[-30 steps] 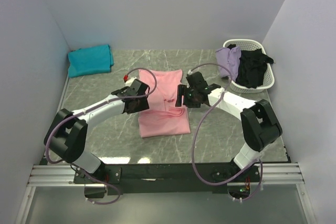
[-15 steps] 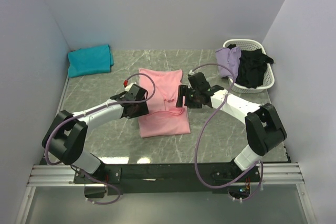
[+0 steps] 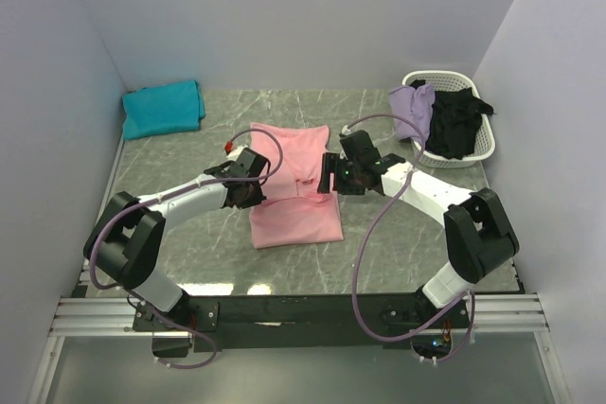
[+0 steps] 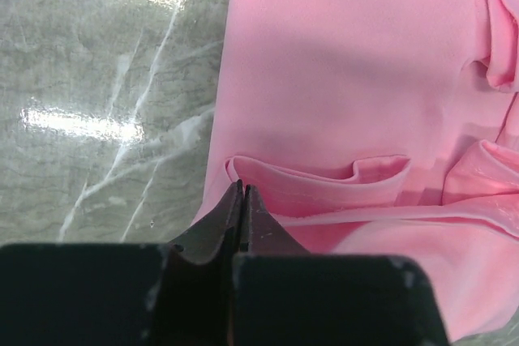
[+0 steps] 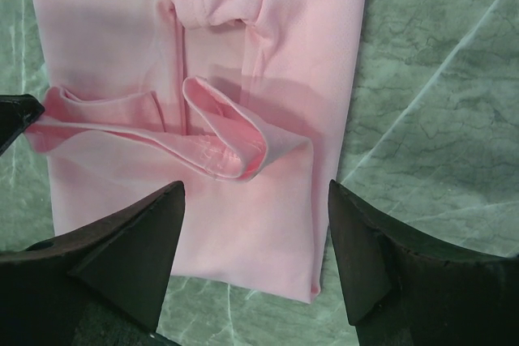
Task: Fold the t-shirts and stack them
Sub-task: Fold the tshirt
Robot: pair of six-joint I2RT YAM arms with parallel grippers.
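A light pink t-shirt (image 3: 294,210) lies partly folded in the middle of the table, with a loose fold across it (image 5: 219,139). My left gripper (image 3: 254,194) is at the shirt's left edge. Its jaws are shut, the tips (image 4: 241,190) pinching the end of that fold (image 4: 324,176). My right gripper (image 3: 333,177) hovers open over the shirt's right side, its fingers (image 5: 138,241) spread either side of the lower right corner of the pink cloth (image 5: 243,232), nothing between them. A folded teal t-shirt (image 3: 163,109) lies at the back left.
A white basket (image 3: 485,144) at the back right holds a lavender shirt (image 3: 413,106) draped over its rim and a black one (image 3: 457,125). Grey walls close in the left, back and right sides. The marble table (image 3: 189,153) shows around the pink shirt.
My left gripper has gone from open to shut at the pink shirt's left edge, shifting slightly toward the cloth. The right gripper has barely moved and stays open.
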